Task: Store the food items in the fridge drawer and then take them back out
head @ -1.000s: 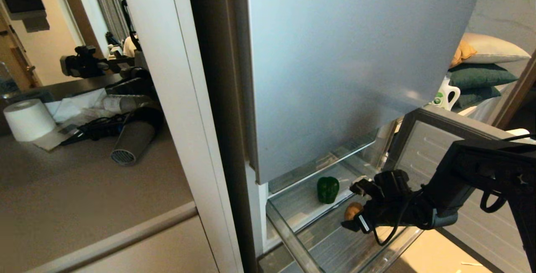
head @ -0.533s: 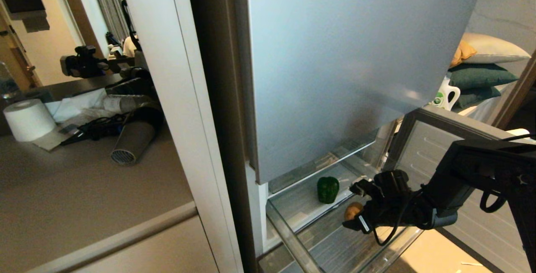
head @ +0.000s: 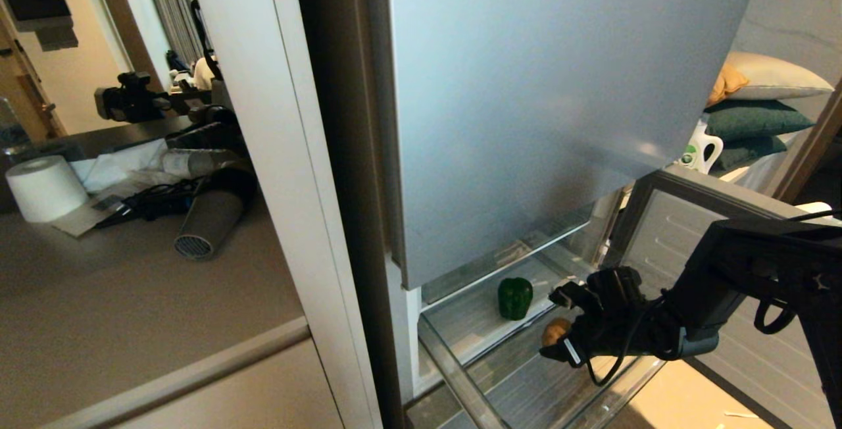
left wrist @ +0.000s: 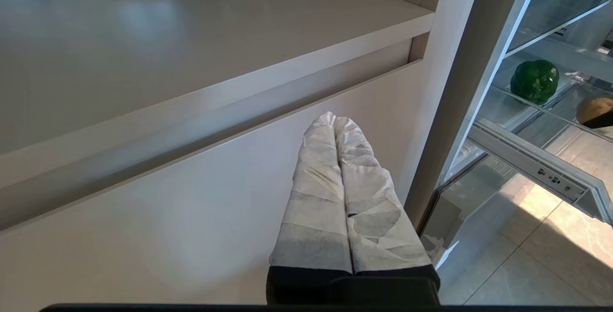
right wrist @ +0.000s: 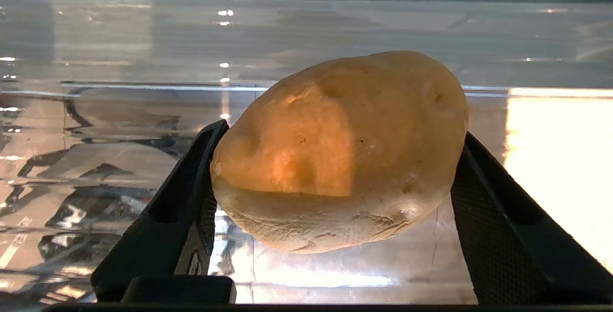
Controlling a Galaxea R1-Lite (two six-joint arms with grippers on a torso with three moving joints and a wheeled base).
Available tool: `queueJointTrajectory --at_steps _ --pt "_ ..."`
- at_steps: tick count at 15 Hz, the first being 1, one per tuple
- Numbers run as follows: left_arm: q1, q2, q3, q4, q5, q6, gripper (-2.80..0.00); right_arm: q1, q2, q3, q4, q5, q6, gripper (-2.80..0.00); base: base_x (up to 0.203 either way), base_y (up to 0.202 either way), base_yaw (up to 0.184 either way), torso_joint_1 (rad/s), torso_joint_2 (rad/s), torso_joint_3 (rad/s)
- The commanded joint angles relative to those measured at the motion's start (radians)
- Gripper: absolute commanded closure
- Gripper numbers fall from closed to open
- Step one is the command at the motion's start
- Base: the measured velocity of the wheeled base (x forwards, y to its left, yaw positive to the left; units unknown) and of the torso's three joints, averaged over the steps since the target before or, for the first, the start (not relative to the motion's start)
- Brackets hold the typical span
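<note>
On the far left of the head view, a tabletop [head: 131, 297] carries a white paper roll [head: 45, 187] by its back left edge and a gray hair dryer [head: 210, 215] near its middle. The left wrist view shows only the round end of that dryer.

The left hand [left wrist: 334, 123] shows up only in the left wrist view. Its two white-wrapped fingers [left wrist: 316, 178] are pressed flat together, holding nothing, in front of a plain beige cabinet front [left wrist: 191, 206].

Next comes the tall silver-blue top door [head: 552, 87]. Below it the fridge drawer [head: 454, 376] is pulled out, with clear see-through walls. The green bell pepper [head: 514, 297] stands toward the drawer's back left part. The left wrist view sees the pepper too, from the side.

Just to the right of the pepper is the potato [head: 556, 331], nearer the drawer's front. The black right hand [head: 559, 324] reaches into the drawer from the right. In the head view the potato is half hidden behind it. The right wrist view shows it big and clear: the two black fingers [right wrist: 191, 192] sit one on each side of the potato and touch it, so the right hand is gripping the potato.

Far right, some pillows [head: 763, 106] are stacked up.
</note>
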Motion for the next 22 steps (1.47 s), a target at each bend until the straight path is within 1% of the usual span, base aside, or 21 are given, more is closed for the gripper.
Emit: queueJointTrajectory --at_steps 1,4,5,8,12,14,16,22 --pt "0.0 0.0 0.011 -0.001 0.0 0.0 0.0 0.006 -0.05 -0.024 0.048 0.001 0.006 0.0 0.0 0.0 0.0 0.0 0.0 0.0" --pt "0.0 0.0 0.011 -0.001 0.0 0.0 0.0 0.016 -0.139 -0.07 0.122 0.0 0.027 0.0 0.0 0.0 0.0 0.0 0.0 0.0" --pt "0.0 0.0 0.011 -0.001 0.0 0.0 0.0 0.022 -0.164 -0.073 0.135 -0.001 0.028 0.0 0.0 0.0 0.0 0.0 0.0 0.0" --pt "0.0 0.0 0.011 -0.001 0.0 0.0 0.0 0.052 -0.206 -0.063 0.227 -0.021 0.028 0.0 0.0 0.0 0.0 0.0 0.0 0.0" --pt "0.0 0.0 0.011 -0.001 0.0 0.0 0.0 0.059 -0.254 -0.047 0.233 -0.036 0.029 0.0 0.0 0.0 0.0 0.0 0.0 0.0" --pt "0.0 0.0 0.011 -0.001 0.0 0.0 0.0 0.061 -0.303 -0.035 0.265 -0.045 0.028 0.0 0.0 0.0 0.0 0.0 0.0 0.0" --pt "0.0 0.0 0.011 -0.001 0.0 0.0 0.0 0.071 -0.352 -0.01 0.307 -0.045 0.029 0.0 0.0 0.0 0.0 0.0 0.0 0.0" --pt "0.0 0.0 0.011 -0.001 0.0 0.0 0.0 0.144 -0.5 0.131 0.313 -0.055 0.033 0.0 0.0 0.0 0.0 0.0 0.0 0.0"
